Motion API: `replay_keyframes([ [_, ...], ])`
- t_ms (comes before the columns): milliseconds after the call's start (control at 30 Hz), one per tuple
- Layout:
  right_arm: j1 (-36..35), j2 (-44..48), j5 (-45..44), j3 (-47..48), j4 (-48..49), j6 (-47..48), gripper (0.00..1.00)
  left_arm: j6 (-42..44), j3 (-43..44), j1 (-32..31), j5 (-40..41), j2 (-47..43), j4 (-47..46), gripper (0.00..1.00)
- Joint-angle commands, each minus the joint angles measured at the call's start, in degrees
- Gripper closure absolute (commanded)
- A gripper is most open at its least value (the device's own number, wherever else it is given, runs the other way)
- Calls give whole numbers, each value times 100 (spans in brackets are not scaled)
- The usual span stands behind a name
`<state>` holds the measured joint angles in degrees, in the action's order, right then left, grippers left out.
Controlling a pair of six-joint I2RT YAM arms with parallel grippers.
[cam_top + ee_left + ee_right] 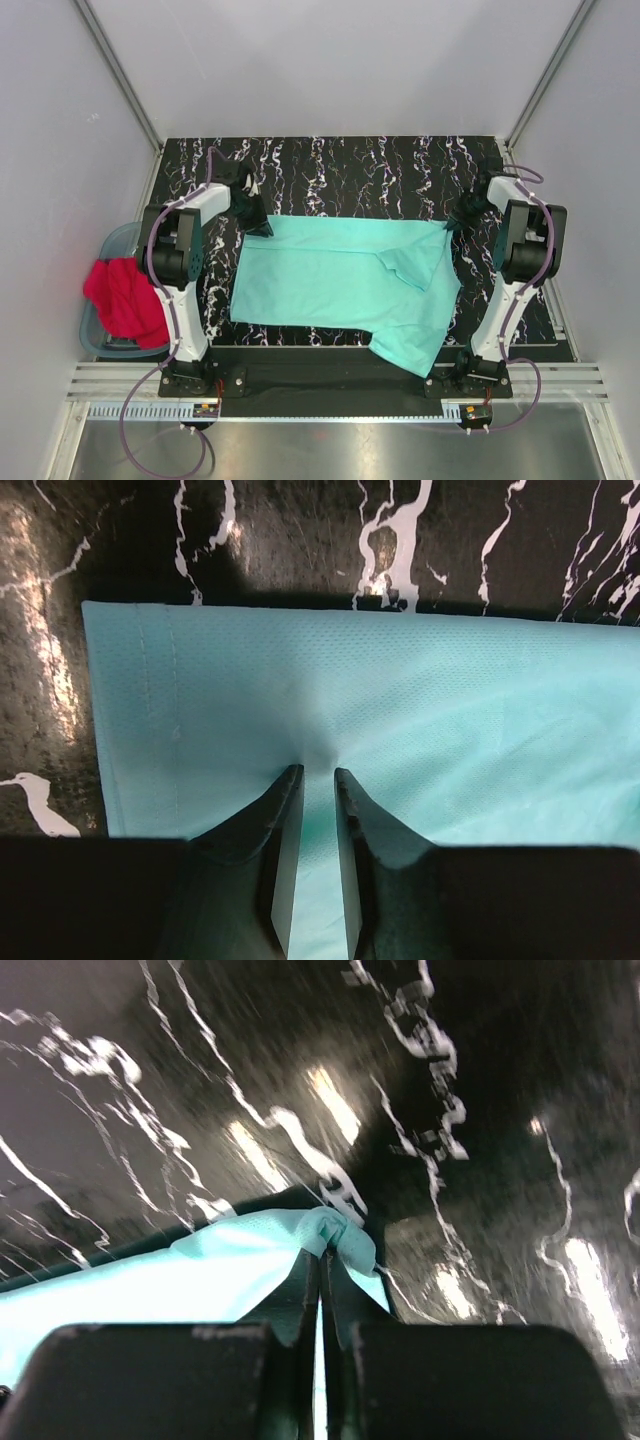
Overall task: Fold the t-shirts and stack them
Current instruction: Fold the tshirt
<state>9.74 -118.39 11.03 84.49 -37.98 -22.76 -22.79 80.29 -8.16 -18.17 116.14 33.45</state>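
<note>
Centre of black, white-veined marbled counter (350, 165): mint-teal green cloth t-shirt (330, 280), spread flat. Shown by left wrist view only: left fingers (292, 785) narrowly parted, the cloth near the hemmed far-left corner lying flat beneath them. Shown by right wrist view only: right fingers (310, 1275) closed tight on the bunched far-right corner. Seen overhead only: bright red cloth t-shirt (125, 295), draped over translucent blue-grey plastic tub (112, 240) just beside the left arm.

blurred: tabletop (150, 1090), right wrist | part-hidden: tub (113, 242) under red t-shirt (125, 295) | cropped: mint-teal t-shirt (400, 710), left wrist
</note>
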Motion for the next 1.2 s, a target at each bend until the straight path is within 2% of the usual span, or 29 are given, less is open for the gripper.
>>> replay_keyframes([
  [0,-25,-246,31,454,194,-35,100,3,285,104,174,259,38,75],
  [167,-51,-842,408,1042,273,-176,100,-191,531,333,33,488,-5,72],
  [333,-147,-1519,497,2693,-437,-106,100,-191,1664,394,51,998,381,69],
  [433,-174,-1775,296,3678,-1123,8,79,-156,2077,403,86,955,574,52],
  [467,-174,-1775,216,3854,-1281,35,73,-147,2113,395,103,868,636,49],
  [500,-174,-1749,120,4152,-1604,96,60,-156,2105,386,130,614,636,46],
  [600,-174,-1381,-416,4287,-2178,114,39,-130,1798,333,323,-142,636,40],
  [633,-174,-1206,-582,4156,-2222,114,35,-112,1675,307,384,-353,628,39],
  [767,-209,355,-550,2576,-1829,26,31,-95,692,53,473,-1643,584,38],
  [800,-218,639,-488,1859,-1575,35,31,-94,211,0,490,-1847,566,38],
  [867,-323,1358,-93,900,-1275,44,31,-164,-266,-176,429,-2356,540,41],
  [933,-481,1773,83,326,-1143,114,31,-366,-1013,-317,350,-2691,426,45],
  [1033,-902,2538,407,-799,-686,53,37,-569,-1831,-694,253,-3219,136,49],
  [1067,-938,2827,540,-1316,-563,-52,44,-604,-1972,-843,227,-3394,74,52],
  [1100,-1200,2943,654,-1547,-344,-270,47,-709,-2121,-906,253,-3483,56,53],
  [1167,-1412,3276,892,-2161,-167,-482,50,-850,-2622,-950,297,-3781,4,55],
])
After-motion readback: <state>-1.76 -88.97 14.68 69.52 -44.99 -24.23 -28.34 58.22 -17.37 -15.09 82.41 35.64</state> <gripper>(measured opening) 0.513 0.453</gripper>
